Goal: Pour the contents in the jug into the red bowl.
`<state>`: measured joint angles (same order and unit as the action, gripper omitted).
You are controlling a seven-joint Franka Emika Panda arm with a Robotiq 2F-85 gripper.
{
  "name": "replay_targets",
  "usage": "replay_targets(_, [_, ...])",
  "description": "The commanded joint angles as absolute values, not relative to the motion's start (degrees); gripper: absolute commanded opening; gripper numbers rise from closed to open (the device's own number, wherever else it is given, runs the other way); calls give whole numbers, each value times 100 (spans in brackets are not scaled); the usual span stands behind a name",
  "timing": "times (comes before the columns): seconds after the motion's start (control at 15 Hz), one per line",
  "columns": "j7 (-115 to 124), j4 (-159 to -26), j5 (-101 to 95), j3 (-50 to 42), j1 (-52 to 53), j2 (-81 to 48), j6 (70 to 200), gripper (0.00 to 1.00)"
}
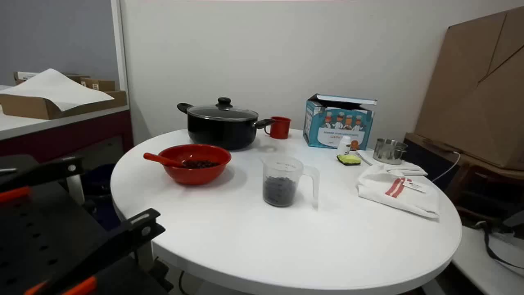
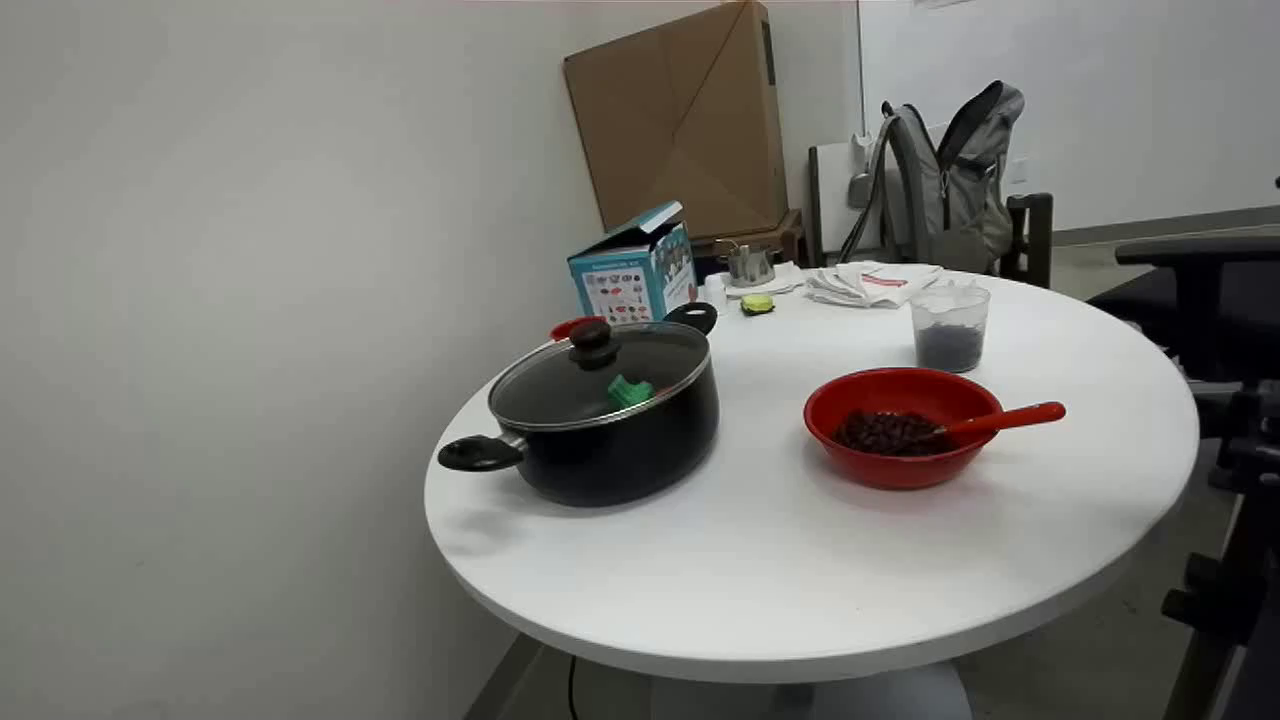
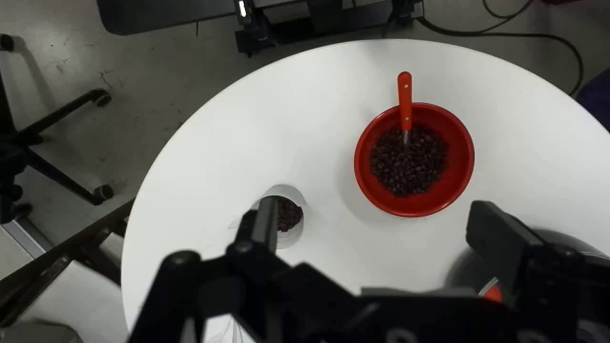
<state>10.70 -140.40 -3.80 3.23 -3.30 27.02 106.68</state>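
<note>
The clear jug (image 1: 282, 169) stands upright on the white table, its handle pointing away from the red bowl (image 1: 196, 175). Dark contents (image 1: 279, 191) fill its lower part. Both exterior views show the jug (image 2: 950, 303) and the bowl (image 2: 900, 470). The bowl holds dark beans (image 2: 885, 432) and a red-handled spoon (image 2: 1015, 417). In the wrist view my gripper (image 3: 375, 209) is open and empty, high above the table. One finger covers part of the jug (image 3: 291, 238); the bowl (image 3: 410, 208) shows beyond and between the fingers. The gripper is out of both exterior views.
A black lidded pot (image 1: 221, 133) stands behind the bowl, with a red cup (image 1: 280, 128) beside it. A blue box (image 1: 337, 123), a white shaker (image 1: 344, 145), a green-topped item (image 1: 348, 159), a metal pot (image 1: 389, 151) and a folded towel (image 1: 397, 192) lie farther along the table.
</note>
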Motion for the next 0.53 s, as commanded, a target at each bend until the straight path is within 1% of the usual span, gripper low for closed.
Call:
replay_targets(0.0, [1085, -14027, -398, 282, -284, 2699, 10657, 100])
replay_targets(0.13, [985, -13973, -461, 253, -300, 2645, 10510, 100])
replay_targets(0.47, [-108, -13586, -1161, 181, -220, 2234, 9460, 100])
